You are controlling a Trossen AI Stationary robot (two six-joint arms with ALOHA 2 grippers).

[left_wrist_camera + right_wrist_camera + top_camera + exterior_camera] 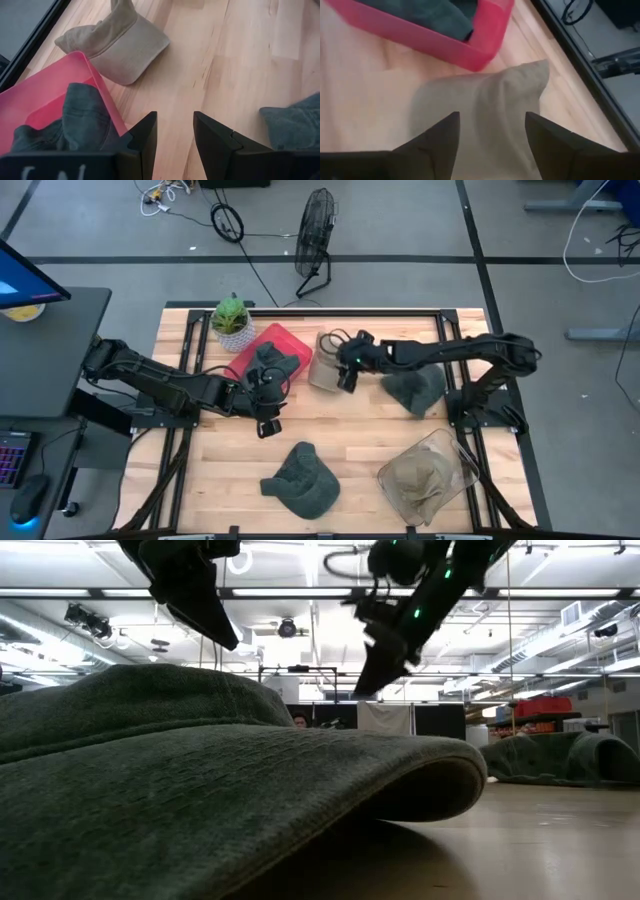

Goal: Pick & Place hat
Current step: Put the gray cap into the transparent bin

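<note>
The right gripper [345, 373] is open directly above the tan hat [325, 360], which lies on the tabletop [340, 435] beside the pink bin [275, 340]. The left gripper [268, 405] hovers open nearby.

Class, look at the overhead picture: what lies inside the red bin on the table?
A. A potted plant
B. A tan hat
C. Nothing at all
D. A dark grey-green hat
D. A dark grey-green hat sits in the red bin; the tan hat lies on the table beside the bin, under the right hand.
</note>
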